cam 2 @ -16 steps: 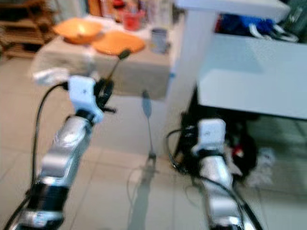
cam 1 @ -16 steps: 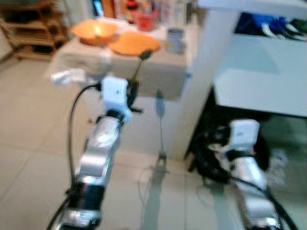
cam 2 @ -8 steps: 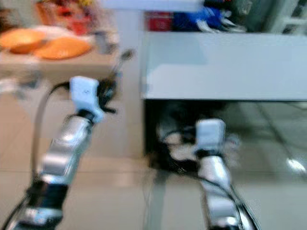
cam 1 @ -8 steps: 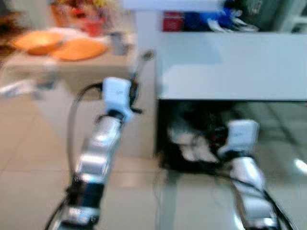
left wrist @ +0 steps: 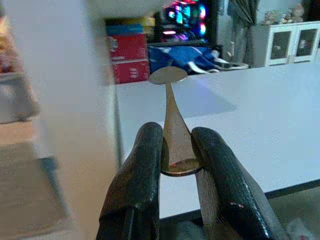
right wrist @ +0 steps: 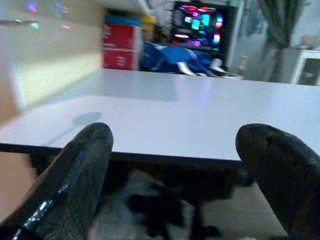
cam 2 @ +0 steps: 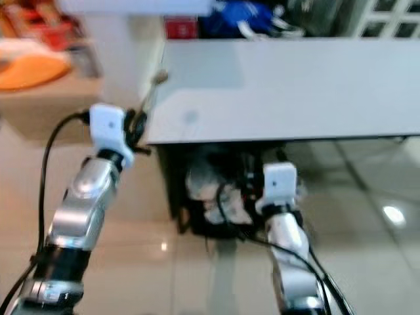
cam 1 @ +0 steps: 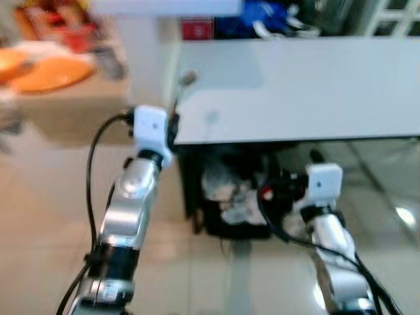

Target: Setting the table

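Far left, orange plates point(cam 1: 49, 73) sit on a side worktop point(cam 1: 72, 108), probably the supply spot. The left gripper point(left wrist: 176, 165) is clamped on a spoon point(left wrist: 172, 122) by its handle end, bowl pointing forward, held about level near the white worktop point(cam 1: 302, 85) corner, likely for carrying to a setting place. The right gripper point(right wrist: 185, 165) is spread wide, holding nothing, low before the worktop edge.

You are looking at two silver arms with glossy metal casing, each showing a black band near the elbow and a white boxy wrist housing. A black cable point(cam 1: 94, 164) is looping along the left arm; another is trailing beside the right. The left gripper point(left wrist: 176, 165) and right gripper point(right wrist: 175, 185) are showing thick, rounded black fingers.
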You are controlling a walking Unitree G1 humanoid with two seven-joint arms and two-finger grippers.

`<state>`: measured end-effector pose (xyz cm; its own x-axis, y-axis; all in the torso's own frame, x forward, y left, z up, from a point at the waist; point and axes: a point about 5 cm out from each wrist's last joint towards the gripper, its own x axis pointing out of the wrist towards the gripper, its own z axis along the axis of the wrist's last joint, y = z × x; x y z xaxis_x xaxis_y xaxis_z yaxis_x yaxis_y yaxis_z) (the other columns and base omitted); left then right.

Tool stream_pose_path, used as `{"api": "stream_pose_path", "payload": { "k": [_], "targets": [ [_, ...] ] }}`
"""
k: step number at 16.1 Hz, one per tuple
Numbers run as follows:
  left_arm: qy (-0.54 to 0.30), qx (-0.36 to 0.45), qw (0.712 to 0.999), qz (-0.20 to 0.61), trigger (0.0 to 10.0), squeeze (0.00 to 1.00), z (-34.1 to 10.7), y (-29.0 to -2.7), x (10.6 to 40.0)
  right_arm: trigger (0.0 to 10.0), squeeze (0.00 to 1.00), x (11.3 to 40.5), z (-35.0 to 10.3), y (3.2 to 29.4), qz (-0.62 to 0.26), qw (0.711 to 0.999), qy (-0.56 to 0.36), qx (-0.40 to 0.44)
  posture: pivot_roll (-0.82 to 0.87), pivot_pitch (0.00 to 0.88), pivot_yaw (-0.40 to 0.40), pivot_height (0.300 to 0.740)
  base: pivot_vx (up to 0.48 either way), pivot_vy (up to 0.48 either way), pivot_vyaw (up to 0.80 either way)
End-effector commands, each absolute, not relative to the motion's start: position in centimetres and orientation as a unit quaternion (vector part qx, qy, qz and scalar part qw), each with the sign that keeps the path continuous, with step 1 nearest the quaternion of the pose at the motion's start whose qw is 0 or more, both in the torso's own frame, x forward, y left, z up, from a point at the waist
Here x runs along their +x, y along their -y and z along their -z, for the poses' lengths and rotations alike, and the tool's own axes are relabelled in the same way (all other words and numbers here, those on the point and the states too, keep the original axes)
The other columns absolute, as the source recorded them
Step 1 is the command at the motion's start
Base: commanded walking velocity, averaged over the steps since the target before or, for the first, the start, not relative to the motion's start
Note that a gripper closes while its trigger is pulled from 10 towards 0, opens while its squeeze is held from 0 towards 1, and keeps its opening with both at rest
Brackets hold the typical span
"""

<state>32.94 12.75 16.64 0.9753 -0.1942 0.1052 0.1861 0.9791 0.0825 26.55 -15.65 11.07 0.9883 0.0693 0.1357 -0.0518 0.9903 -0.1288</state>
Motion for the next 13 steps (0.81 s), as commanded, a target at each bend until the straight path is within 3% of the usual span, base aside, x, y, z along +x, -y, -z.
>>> {"api": "stream_pose_path", "payload": {
  "k": [1,3,13],
  "targets": [
    [0.060,0.036,0.992,0.108,0.0,0.00,-16.90,-11.79,33.07,10.0,0.00,26.58,-11.29,16.42,-0.019,0.995,0.073,-0.063,-0.01,0.002,0.039,0.740,0.311,-0.360,0.00],
    [0.056,0.036,0.991,0.112,0.0,0.00,-16.63,-11.74,32.81,10.0,0.00,26.29,-11.26,16.64,-0.016,0.995,0.072,-0.062,-0.01,0.012,0.038,0.740,0.285,-0.382,0.00],
    [0.056,0.039,0.991,0.115,0.0,0.00,-16.62,-11.10,33.18,10.0,0.00,26.41,-11.12,16.44,-0.021,0.995,0.070,-0.066,-0.02,0.000,0.036,0.740,0.000,-0.436,0.00]
  ]
}}
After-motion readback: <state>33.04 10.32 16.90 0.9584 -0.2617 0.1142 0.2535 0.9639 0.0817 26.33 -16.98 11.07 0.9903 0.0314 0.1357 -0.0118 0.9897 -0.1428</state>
